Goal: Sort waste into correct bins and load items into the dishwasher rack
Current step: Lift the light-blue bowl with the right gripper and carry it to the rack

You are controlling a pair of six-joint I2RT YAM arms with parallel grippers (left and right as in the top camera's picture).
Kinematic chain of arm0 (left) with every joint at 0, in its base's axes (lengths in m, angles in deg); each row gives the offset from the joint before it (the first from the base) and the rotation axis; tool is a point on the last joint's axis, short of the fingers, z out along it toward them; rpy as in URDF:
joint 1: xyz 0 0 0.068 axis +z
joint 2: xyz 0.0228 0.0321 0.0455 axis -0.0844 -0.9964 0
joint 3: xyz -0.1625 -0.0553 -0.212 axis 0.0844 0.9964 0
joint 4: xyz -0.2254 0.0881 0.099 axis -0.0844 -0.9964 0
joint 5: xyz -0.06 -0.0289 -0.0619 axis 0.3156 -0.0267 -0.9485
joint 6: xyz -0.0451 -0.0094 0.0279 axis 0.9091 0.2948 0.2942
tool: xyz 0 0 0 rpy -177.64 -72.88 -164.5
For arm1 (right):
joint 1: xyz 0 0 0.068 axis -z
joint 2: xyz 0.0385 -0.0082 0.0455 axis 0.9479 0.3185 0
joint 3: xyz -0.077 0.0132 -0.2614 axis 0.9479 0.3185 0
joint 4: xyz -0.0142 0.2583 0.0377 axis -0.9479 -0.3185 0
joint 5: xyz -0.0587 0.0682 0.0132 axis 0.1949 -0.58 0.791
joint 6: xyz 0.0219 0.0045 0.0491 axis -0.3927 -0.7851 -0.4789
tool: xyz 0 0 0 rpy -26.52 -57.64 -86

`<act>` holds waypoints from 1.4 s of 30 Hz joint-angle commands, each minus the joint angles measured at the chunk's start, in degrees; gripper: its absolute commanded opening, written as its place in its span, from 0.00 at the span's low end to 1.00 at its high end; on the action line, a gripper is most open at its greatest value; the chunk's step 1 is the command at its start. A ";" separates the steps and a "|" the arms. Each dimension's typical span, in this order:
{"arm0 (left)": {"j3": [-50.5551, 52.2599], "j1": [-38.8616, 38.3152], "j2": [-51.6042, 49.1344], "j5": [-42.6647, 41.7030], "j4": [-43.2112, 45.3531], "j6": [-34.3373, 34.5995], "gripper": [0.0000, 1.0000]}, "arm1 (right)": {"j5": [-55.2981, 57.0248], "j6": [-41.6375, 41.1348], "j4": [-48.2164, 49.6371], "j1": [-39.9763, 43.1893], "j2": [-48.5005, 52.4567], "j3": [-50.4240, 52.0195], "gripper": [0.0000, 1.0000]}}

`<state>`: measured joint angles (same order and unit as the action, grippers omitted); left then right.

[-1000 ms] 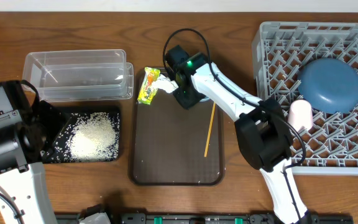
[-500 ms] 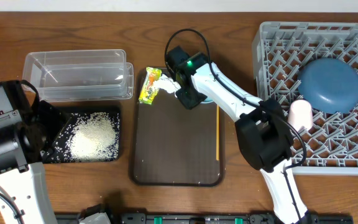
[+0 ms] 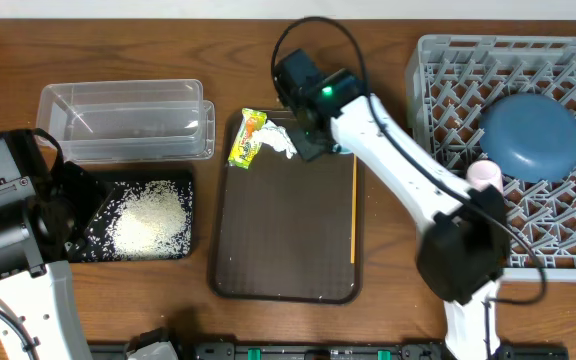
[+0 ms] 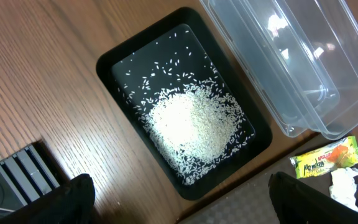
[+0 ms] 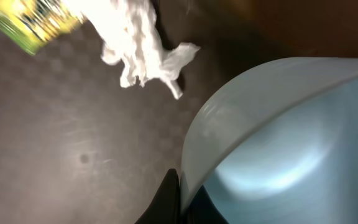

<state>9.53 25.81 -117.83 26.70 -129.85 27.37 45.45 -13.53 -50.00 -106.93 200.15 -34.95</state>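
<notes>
The right arm stretches from the near edge of the surface toward the middle of the far edge, white links angled and black wrist tipped down over the far end of the brown tray (image 3: 278, 250). Its hand (image 5: 178, 199) is closed on the thin rim of a pale blue bowl (image 5: 278, 137) – smooth, glossy, tilted in the wrist view, with one dark finger pressed against the outside of the rim. Just beside the bowl lie the crumpled white tissue (image 3: 276, 140) and the shiny yellow-green wrapper (image 3: 245, 140), both at the tray's far-left corner. A thin wooden chopstick (image 3: 354, 210) lies straight along the tray's right side.

The left arm sits at the near-left corner; its hand (image 4: 185, 205) hangs wide open with nothing in it, above the black tray (image 3: 183, 250).

White rice grains (image 3: 151, 220) are heaped in that shallow black tray, with strays scattered around the heap. The clear tub (image 3: 58, 95) sits just beyond its far side. At the right edge stands the grey lattice rack (image 3: 448, 70) – a dark blue bowl (image 3: 530, 135) is upturned in it, with a pink cup (image 3: 483, 175) by its left rim.
</notes>
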 commanded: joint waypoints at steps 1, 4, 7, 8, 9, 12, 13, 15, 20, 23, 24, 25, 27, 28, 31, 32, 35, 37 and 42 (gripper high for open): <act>-0.68 0.35 0.04 1.14 0.00 0.48 0.92 | 0.42 -1.73 1.29 4.22 -6.75 -1.55 0.01; -0.68 0.35 0.04 1.14 0.00 0.48 0.92 | -3.96 -1.70 4.37 10.93 -10.60 -1.55 0.01; -0.68 0.35 0.04 1.11 0.00 0.48 0.92 | -15.72 -1.75 7.69 19.96 -12.44 -1.53 0.01; -0.68 0.35 0.04 1.11 0.00 0.48 0.92 | -20.31 -1.73 8.96 22.86 -12.50 -1.53 0.01; -0.68 0.35 0.04 1.11 0.00 0.48 0.92 | -25.59 -1.73 10.51 26.23 -12.44 -1.51 0.01; -0.68 0.35 0.04 1.14 0.00 0.48 0.92 | -42.47 -1.73 16.02 35.41 -11.23 -0.57 0.01; -0.68 0.35 0.04 1.11 0.00 0.48 0.92 | -45.97 -1.73 17.27 37.09 -10.93 -0.31 0.01; -0.68 0.35 0.04 1.11 0.00 0.48 0.92 | -53.83 -1.73 20.55 40.74 -9.60 0.35 0.01; -0.68 0.35 0.04 1.11 0.00 0.48 0.92 | -63.69 -2.86 26.21 44.68 -4.72 0.74 0.01; -0.68 0.35 0.04 1.11 0.00 0.48 0.92 | -63.80 -3.65 26.34 44.94 -1.64 0.74 0.01; -0.68 0.35 0.04 1.14 0.00 0.48 0.92 | -63.80 -3.65 26.21 44.94 -0.76 0.74 0.01; -0.68 0.35 0.04 1.11 0.00 0.48 0.92 | -63.78 -3.65 25.75 44.98 0.07 0.74 0.01; -0.68 0.35 0.04 1.11 0.00 0.48 0.92 | -63.78 -3.63 24.28 45.16 0.76 0.74 0.01; -0.68 0.35 0.04 1.11 0.00 0.48 0.92 | -63.76 -3.61 23.37 45.33 0.74 0.74 0.01; -0.68 0.35 0.04 1.11 0.00 0.48 0.92 | -62.75 -3.61 21.03 45.97 -0.94 0.74 0.01; -0.68 0.35 0.04 1.14 0.00 0.48 0.92 | -61.31 -3.61 20.00 46.05 -1.86 0.74 0.01; -0.68 0.35 0.04 1.11 0.00 0.48 0.92 | -52.98 -3.54 14.60 46.14 -5.73 0.74 0.01; -0.68 0.35 0.04 1.14 0.00 0.48 0.92 | -47.67 -2.80 10.93 46.14 -8.31 0.74 0.01; -0.68 0.35 0.04 1.11 0.00 0.48 0.92 | -37.16 -2.05 1.51 46.14 -13.22 0.74 0.01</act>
<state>9.53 25.81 -117.83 26.70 -129.83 27.37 0.10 -16.69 -46.37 -61.05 190.58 -33.72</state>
